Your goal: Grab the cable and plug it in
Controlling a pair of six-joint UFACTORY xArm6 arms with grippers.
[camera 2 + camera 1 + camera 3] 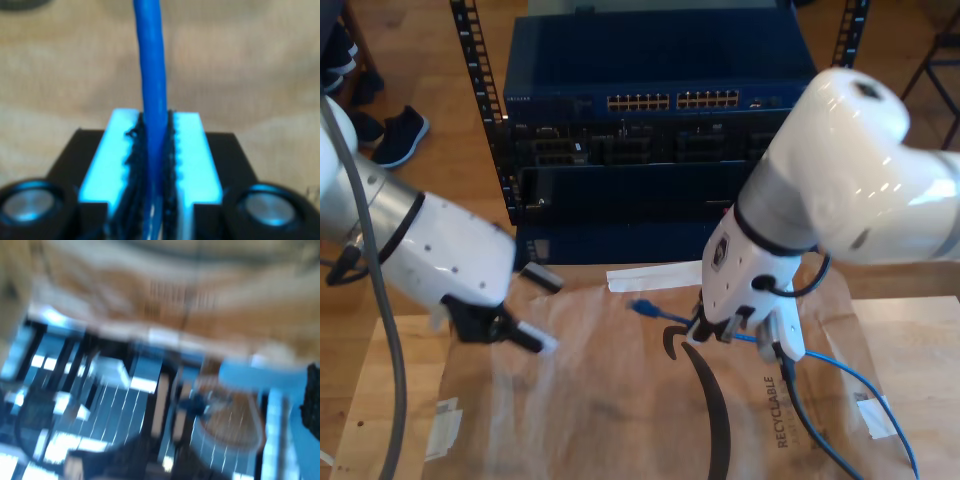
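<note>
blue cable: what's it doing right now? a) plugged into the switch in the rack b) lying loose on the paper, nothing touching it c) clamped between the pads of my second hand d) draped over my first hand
c: in the second wrist view the blue cable runs straight down between the closed pads of my second hand, and in the exterior view its free plug end hangs over the paper, not in a port.

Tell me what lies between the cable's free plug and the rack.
In the exterior view, a white strip lies on the brown paper between the cable's plug and the rack.
</note>
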